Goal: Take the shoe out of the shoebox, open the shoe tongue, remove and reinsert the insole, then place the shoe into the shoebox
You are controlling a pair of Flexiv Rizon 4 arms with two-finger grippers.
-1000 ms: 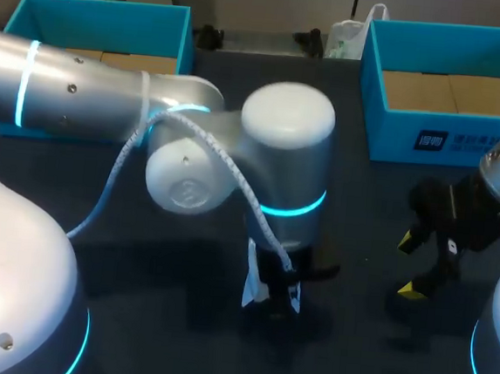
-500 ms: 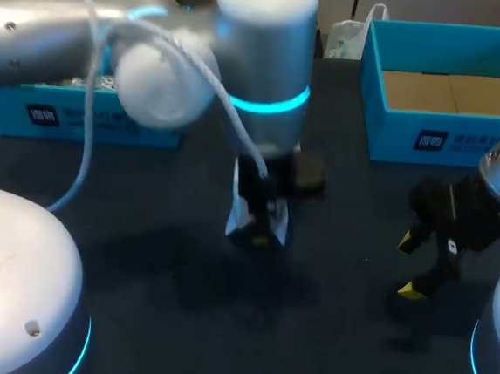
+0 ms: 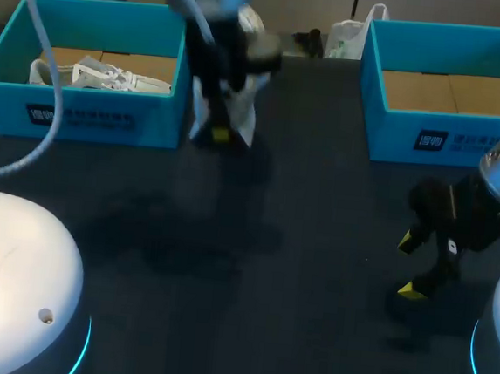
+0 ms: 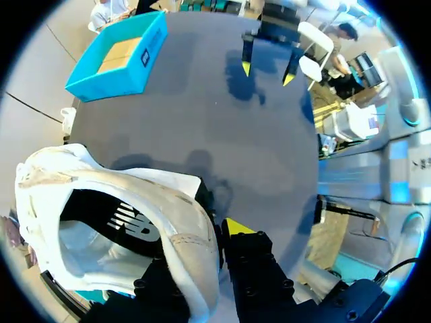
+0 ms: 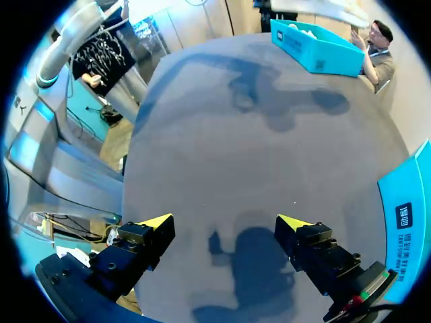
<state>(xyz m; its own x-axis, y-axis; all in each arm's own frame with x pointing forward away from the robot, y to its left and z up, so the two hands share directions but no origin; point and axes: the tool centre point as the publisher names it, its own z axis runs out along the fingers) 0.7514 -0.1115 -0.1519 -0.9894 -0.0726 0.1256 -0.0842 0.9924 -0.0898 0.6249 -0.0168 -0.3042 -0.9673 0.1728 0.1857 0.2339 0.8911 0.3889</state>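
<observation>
My left gripper (image 3: 221, 132) is shut on a white shoe (image 3: 246, 108) and holds it in the air just right of the left blue shoebox (image 3: 81, 115). In the left wrist view the shoe (image 4: 101, 195) shows its open mouth and dark insole, and its collar wall is pinched in the left gripper (image 4: 215, 232); one yellow tip shows. Another white laced shoe (image 3: 102, 78) lies inside that box. My right gripper (image 3: 409, 267) hangs open and empty over the table's right side; in its own view, the right gripper (image 5: 225, 222) has only bare table between its fingers.
A second blue shoebox (image 3: 429, 137) with a cardboard floor stands at the back right. The dark table (image 3: 269, 267) stretches between the two arms. The left wrist view also takes in the right gripper (image 4: 268, 67) across the table and the right shoebox (image 4: 121, 57).
My left arm has swung back and to the left, carrying the shoe from the table's middle to beside the left shoebox. The right arm has not moved.
</observation>
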